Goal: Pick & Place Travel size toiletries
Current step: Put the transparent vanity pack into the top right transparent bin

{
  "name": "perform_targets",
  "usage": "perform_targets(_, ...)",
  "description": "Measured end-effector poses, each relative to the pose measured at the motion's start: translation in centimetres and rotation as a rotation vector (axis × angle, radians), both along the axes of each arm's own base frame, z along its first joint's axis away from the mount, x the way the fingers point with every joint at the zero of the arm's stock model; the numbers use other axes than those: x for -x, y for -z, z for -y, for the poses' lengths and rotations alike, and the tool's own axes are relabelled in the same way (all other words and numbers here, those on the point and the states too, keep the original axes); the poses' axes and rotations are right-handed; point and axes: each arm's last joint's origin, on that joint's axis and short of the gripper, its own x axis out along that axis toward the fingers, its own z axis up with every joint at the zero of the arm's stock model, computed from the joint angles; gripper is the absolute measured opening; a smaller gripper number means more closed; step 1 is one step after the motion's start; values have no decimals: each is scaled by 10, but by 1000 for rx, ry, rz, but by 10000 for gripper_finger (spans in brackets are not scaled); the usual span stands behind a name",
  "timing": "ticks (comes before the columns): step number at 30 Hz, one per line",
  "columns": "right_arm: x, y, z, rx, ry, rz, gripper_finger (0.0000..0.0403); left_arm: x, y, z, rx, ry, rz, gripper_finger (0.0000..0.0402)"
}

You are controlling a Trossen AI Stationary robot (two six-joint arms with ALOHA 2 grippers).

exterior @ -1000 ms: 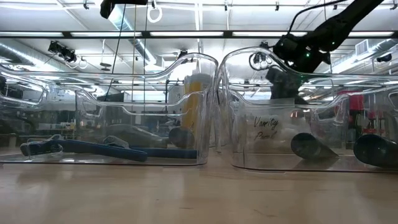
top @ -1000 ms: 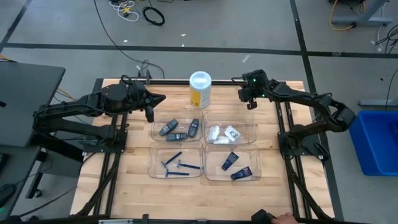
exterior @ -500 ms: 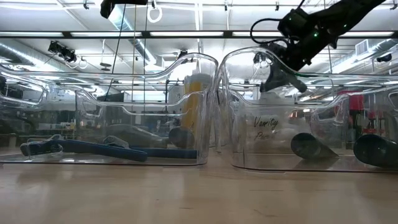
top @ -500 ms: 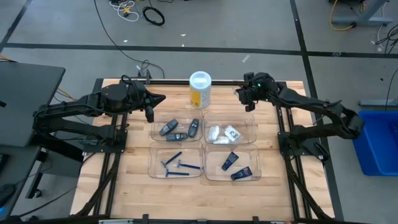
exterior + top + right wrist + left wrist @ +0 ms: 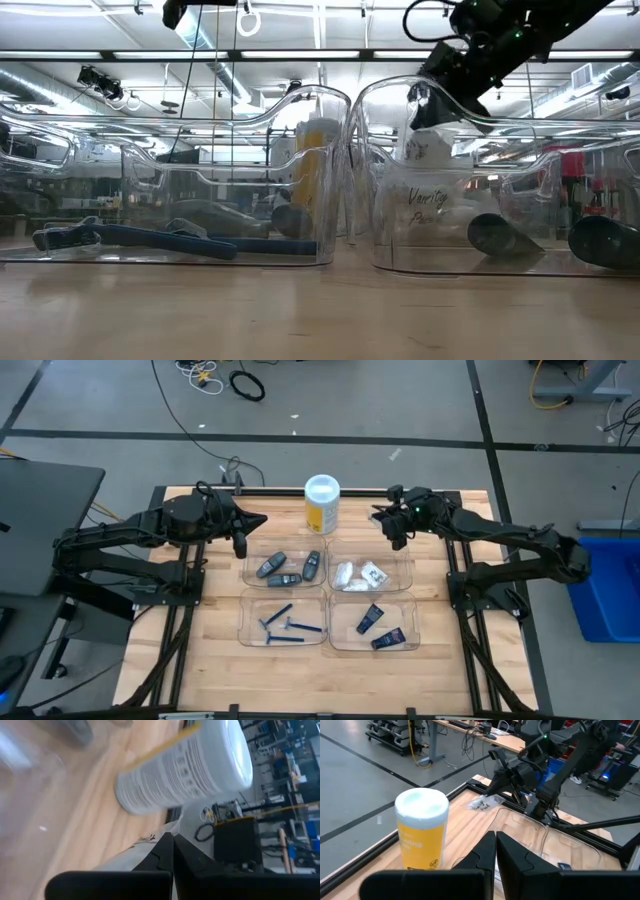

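Note:
My right gripper [image 5: 384, 518] hangs above the far edge of the far right tray [image 5: 405, 550], shut on a white crinkly packet [image 5: 479, 804]. More white packets [image 5: 360, 573] lie in that tray. Grey oval sticks [image 5: 287, 567] lie in the far left tray, blue razors [image 5: 287, 626] in the near left tray, and dark blue tubes [image 5: 378, 628] in the near right tray. My left gripper [image 5: 256, 520] waits shut over the table's far left part, touching nothing. My right gripper pinches the white packet by one edge [image 5: 148, 843] between its two fingers. The fingers slant down and toward the table's left. The packet is lifted clear of the table and sticks out past the fingertips [image 5: 492, 790].
A tall yellow canister with a white lid [image 5: 321, 503] stands on the far edge of the table between the two grippers, close to my right gripper. The four clear trays [image 5: 244, 622] sit in a two-by-two block in the middle. Bare wood [image 5: 215, 670] lies around them.
My right gripper has moved up and toward the table's left, from beyond the far right tray's far right corner toward the yellow canister, turning as it went. It has stayed shut on the packet.

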Motion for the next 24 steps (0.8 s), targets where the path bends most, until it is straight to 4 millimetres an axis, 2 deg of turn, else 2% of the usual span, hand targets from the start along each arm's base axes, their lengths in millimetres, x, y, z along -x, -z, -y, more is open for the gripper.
perform_targets(12,-16,-1,-41,-70,-138,35,0,0,0,0,12,10,4,22)
perform_targets(24,-21,1,-63,-95,-202,21,0,0,0,0,13,9,5,22)
